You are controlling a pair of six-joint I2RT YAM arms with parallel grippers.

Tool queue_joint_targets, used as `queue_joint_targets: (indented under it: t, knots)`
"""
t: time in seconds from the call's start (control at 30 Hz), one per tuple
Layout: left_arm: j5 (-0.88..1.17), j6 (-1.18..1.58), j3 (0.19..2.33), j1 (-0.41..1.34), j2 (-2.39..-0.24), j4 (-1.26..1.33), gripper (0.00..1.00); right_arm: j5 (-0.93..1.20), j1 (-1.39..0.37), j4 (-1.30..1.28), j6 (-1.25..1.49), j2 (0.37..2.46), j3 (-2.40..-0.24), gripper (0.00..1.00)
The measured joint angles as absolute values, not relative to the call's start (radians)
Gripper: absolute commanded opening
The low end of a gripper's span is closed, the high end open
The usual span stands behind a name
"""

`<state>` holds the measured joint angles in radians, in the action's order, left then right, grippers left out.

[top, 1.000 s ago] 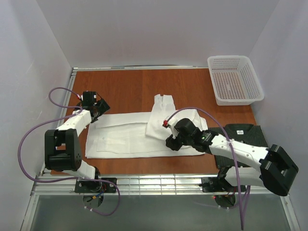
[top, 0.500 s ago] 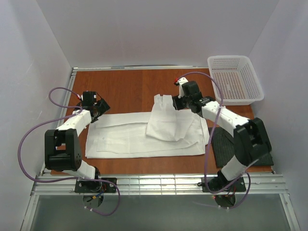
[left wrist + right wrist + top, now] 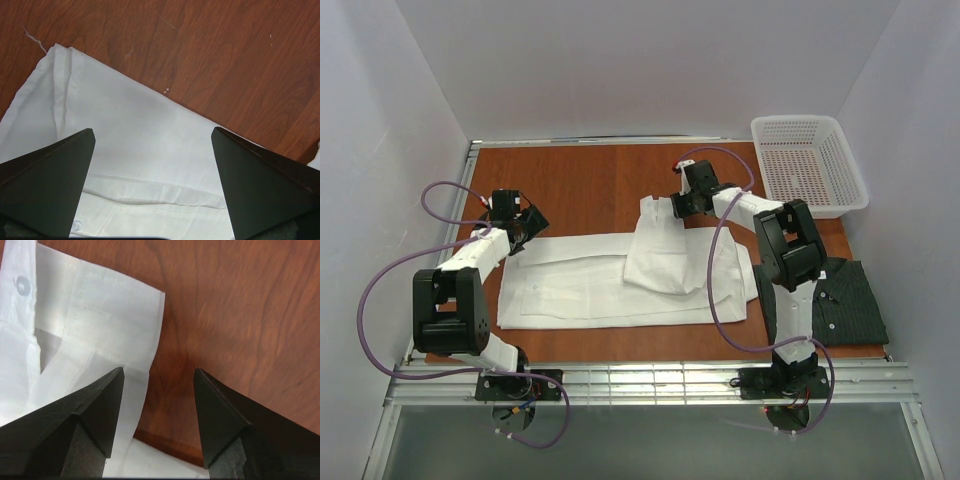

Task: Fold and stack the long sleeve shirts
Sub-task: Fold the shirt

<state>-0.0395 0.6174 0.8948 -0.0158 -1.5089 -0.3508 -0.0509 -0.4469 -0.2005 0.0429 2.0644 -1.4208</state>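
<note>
Tabletop (image 3: 580, 180) — right jaws moved to white shirt (image 3: 580, 285) cuff.

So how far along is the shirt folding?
Dark shirt looks folded, lying at the near right. White shirt is half done: one sleeve folded across, body spread out. Both tools are open, right tool at the sleeve cuff, left tool over the shirt's left end. Stacking remains.

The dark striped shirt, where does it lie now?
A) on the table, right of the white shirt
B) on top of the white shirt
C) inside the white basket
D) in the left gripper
A: the dark striped shirt lies flat on the table, right of the white shirt, and the basket holds nothing.
</note>
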Motion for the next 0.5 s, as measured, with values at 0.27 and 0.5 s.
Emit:
queue_joint_targets:
  t: [0.27, 0.5]
  knots:
    - [-0.035, 0.617, 0.895, -0.016, -1.509, -0.351, 0.9, 0.035, -0.447, -0.169, 0.019, 2.131, -1.478, 0.42]
    - [-0.024, 0.617, 0.895, -0.016, -1.509, -0.351, 0.9, 0.098, -0.447, -0.148, 0.008, 2.152, -1.496, 0.01]
